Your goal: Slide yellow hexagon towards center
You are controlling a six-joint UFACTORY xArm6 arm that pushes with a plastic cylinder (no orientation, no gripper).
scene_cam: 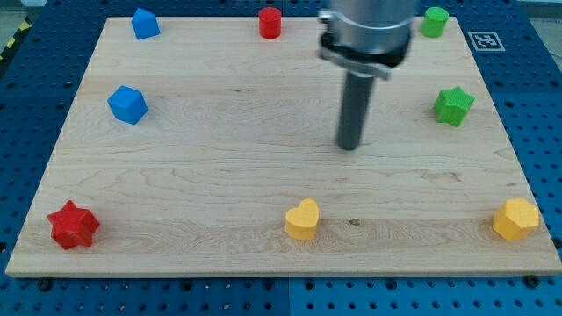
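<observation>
We carry no pincer, so there is nothing to call spread or pressed together; our arm ends in a straight dark rod, and my tip (pixel 350 147) rests on the wooden surface (pixel 219 167) a little toward the view's right of its middle, touching no block. Taking my tip as the landmark, the nearest block is the yellow heart, with the green star (pixel 453 105) off toward the view's right and slightly higher. The yellow heart (pixel 302 219) sits below my tip and a little to the view's left, near the surface's bottom edge. The red cylinder (pixel 270 22) lies up and to the view's left of my tip, by the top edge, and the green cylinder (pixel 434 21) up and to its right, near the top right corner. The yellow hexagon (pixel 515 219) is well apart from my tip, down in the bottom right corner. Far to the view's left of my tip are the blue hexagon-like block (pixel 127 104), the blue pointed block (pixel 145 23) in the top left corner, and the red star (pixel 73 225) in the bottom left corner.
</observation>
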